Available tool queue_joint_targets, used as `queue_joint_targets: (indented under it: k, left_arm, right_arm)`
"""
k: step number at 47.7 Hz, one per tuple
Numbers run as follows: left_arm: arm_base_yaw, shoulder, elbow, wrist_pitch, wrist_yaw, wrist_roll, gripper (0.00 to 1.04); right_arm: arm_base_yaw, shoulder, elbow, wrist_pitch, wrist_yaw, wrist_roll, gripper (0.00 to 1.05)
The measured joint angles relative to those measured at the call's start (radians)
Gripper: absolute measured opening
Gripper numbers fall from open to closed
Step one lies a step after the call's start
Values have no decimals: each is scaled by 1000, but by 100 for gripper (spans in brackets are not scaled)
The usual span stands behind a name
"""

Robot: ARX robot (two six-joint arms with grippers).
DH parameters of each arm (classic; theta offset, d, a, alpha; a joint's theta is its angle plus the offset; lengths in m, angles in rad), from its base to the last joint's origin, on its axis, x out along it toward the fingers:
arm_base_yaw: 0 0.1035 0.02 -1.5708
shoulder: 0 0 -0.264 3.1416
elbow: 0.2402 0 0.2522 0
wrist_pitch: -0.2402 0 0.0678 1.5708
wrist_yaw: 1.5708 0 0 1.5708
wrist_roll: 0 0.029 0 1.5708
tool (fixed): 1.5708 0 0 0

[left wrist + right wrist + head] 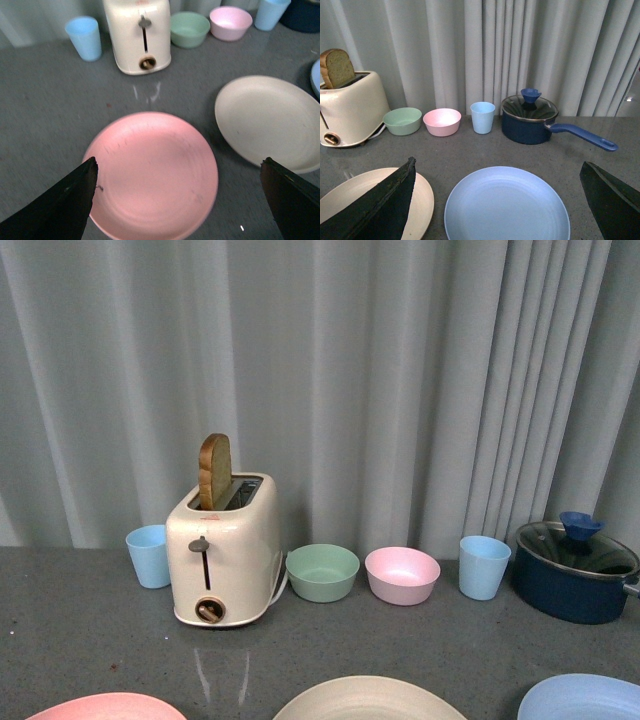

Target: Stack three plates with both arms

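Three plates lie apart in a row along the table's near edge. The pink plate (105, 706) (152, 175) is on the left, the cream-beige plate (368, 699) (270, 120) (350, 200) in the middle, the light blue plate (585, 695) (507, 205) on the right. My left gripper (180, 167) hovers open above the pink plate, with the plate between its dark fingers (60, 200). My right gripper (497, 170) hovers open above the light blue plate, one finger (375, 205) over the cream plate's edge. Neither arm shows in the front view.
Behind the plates stand a cream toaster (222, 550) holding a bread slice (214, 470), two light blue cups (149, 555) (484, 566), a green bowl (322, 572), a pink bowl (402, 574) and a dark blue lidded pot (575, 570) whose handle (582, 136) points right. Grey curtain behind.
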Motion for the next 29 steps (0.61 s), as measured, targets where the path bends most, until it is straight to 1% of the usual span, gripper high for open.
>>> queue_joint_targets:
  k: [3,6,8,11,12,19,24,29]
  left_arm:
    - [-13,126,66,67,8,10,98]
    - [-31,288,148,126,-15,29,98]
    - [-36,402,209,133,-19,44,98]
    - [-44,569,296,142,-63,61,98]
    - [-45,596,311,140,-63,63,98]
    - [-27,975,576,24,-90,142,98]
    - [11,1119,713,-47,-105,192,98]
    - [54,1201,797,-79,-121,218,98]
  right_arm:
    - [0,0,0,0,0,0,97]
    - [0,0,0,0,0,0,97]
    - [0,0,0,0,0,0,97]
    - [0,0,0,0,0,0,97]
    - [0,0,0,0,0,0,97]
    - [0,0,0,0,0,0,97]
    - [0,0,0,0,0,0,97]
    - [0,0,0,0,0,0,97]
